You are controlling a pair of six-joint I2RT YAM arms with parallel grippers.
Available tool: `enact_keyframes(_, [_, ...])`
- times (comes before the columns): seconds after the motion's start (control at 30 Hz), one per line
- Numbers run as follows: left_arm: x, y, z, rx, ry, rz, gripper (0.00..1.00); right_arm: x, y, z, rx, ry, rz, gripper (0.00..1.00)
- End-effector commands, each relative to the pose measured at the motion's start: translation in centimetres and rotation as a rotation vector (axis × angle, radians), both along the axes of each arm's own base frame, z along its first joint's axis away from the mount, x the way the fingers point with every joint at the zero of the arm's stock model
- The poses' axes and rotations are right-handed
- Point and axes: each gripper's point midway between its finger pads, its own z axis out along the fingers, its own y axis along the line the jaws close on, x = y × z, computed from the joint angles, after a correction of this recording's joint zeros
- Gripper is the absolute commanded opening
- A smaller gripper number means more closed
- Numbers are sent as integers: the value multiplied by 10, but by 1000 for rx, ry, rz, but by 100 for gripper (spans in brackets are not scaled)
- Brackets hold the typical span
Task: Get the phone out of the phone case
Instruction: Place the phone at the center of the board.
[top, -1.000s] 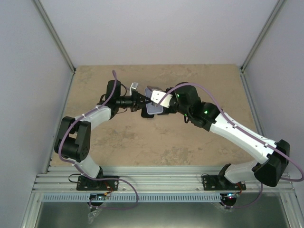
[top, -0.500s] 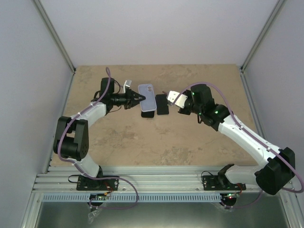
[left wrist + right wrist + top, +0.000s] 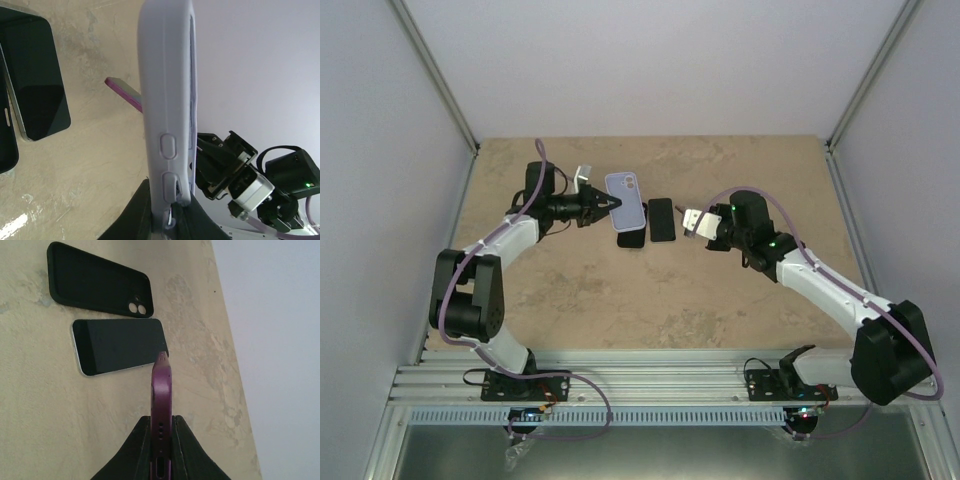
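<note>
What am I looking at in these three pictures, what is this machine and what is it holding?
This is a robot with two arms bolted at the near edge of a table. Each arm ends in a two-finger gripper. The wide picture comes from a fixed camera above and behind the arms. The other two come from small cameras on the wrists, so each shows its own fingers close up. The left gripper holds an empty lilac case. The right gripper holds a purple phone, seen edge-on. The two are apart, so the phone is out of the case. On the table lie a dark phone and a black case, side by side.
</note>
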Motion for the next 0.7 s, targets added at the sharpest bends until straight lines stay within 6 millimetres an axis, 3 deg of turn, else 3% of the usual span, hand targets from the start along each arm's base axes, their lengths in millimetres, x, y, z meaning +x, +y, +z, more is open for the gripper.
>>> enact_keyframes(0.0, [0,4,18,2,-61,8,0,16,11,15,21,-149,52,1])
enact_keyframes(0.17, [0,5,19,4,-64,12,0,27,7,-8,-45,-166,33,1])
enact_keyframes(0.67, [4,6,15,10,-56,18,0,41,-4,-52,-177,-236,16,3])
